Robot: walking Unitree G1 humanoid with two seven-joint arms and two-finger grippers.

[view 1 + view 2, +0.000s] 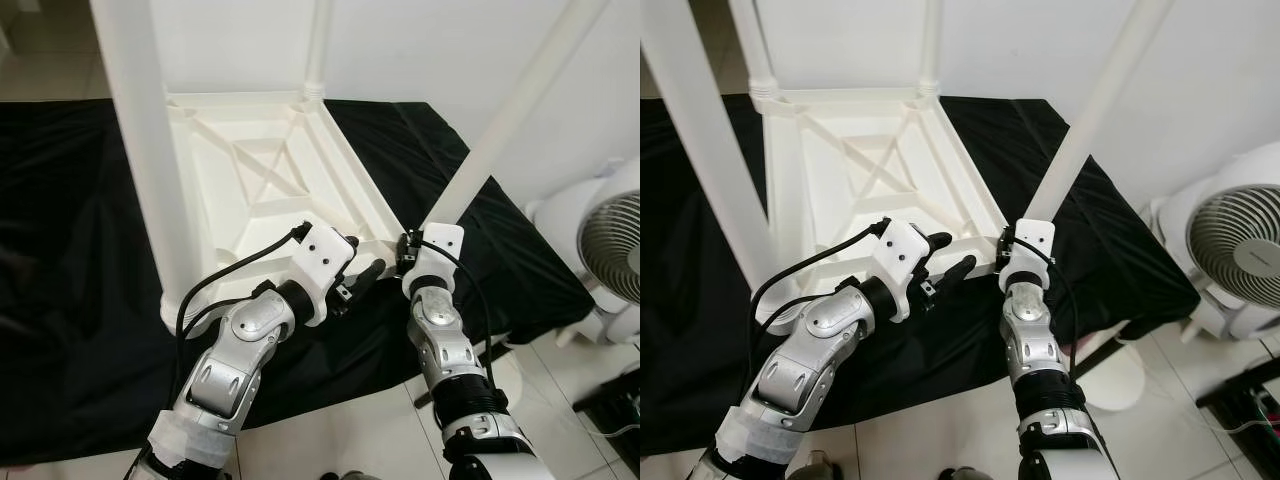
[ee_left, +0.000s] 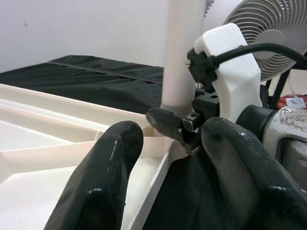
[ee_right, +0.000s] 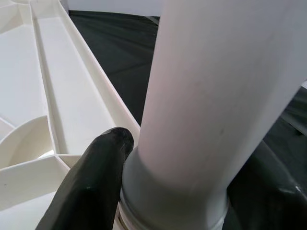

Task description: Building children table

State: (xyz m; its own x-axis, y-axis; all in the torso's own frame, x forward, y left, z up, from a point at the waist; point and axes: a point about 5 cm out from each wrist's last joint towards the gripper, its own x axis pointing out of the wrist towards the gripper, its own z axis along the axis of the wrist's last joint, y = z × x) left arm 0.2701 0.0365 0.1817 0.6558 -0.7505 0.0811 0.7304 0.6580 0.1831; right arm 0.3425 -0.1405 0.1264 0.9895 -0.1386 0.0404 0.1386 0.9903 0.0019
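A white plastic children's table [image 1: 260, 170] lies upside down on a black cloth, its legs pointing up. My right gripper [image 1: 408, 250] is at the near right corner, shut on the base of the slanting leg [image 1: 510, 110]; in the right wrist view one black finger [image 3: 96, 177] presses each side of that leg [image 3: 211, 96] just above its socket. My left gripper [image 1: 362, 262] hovers open beside it, over the table's near rim, with nothing between its fingers [image 2: 110, 177]. The left wrist view looks straight at the right gripper [image 2: 192, 124] and the leg [image 2: 182, 52].
Three other legs stand up: near left [image 1: 145, 140], far right [image 1: 318, 45] and far left [image 1: 752, 45]. The black cloth [image 1: 60, 220] covers a low platform. A white fan [image 1: 610, 240] stands on the tiled floor [image 1: 350, 420] to the right. A white wall runs behind.
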